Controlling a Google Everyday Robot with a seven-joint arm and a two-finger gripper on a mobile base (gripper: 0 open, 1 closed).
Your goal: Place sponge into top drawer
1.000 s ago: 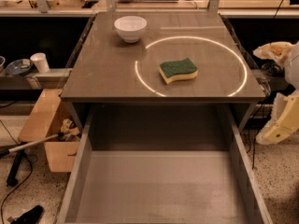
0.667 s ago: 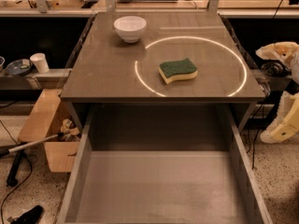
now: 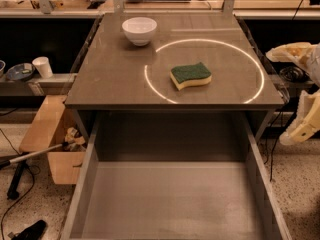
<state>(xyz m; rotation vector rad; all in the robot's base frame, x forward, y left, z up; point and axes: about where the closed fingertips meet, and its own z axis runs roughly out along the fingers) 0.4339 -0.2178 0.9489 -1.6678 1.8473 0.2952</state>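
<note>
A white bowl (image 3: 139, 30) stands upright near the far left corner of the grey table (image 3: 112, 81). A thin bright ring of light (image 3: 260, 79) lies on the table top, to the right of the bowl. On the floor to the left of the table stands a wooden box (image 3: 47, 129), and a long pole (image 3: 32, 156) reaches to its near end. Behind the box, on a low shelf, a white paper cup (image 3: 42, 66) stands just beside a small bluish dish (image 3: 17, 72). The floor (image 3: 300, 184) is speckled. The gripper (image 3: 302, 124) hangs at the right edge, beside the table.
</note>
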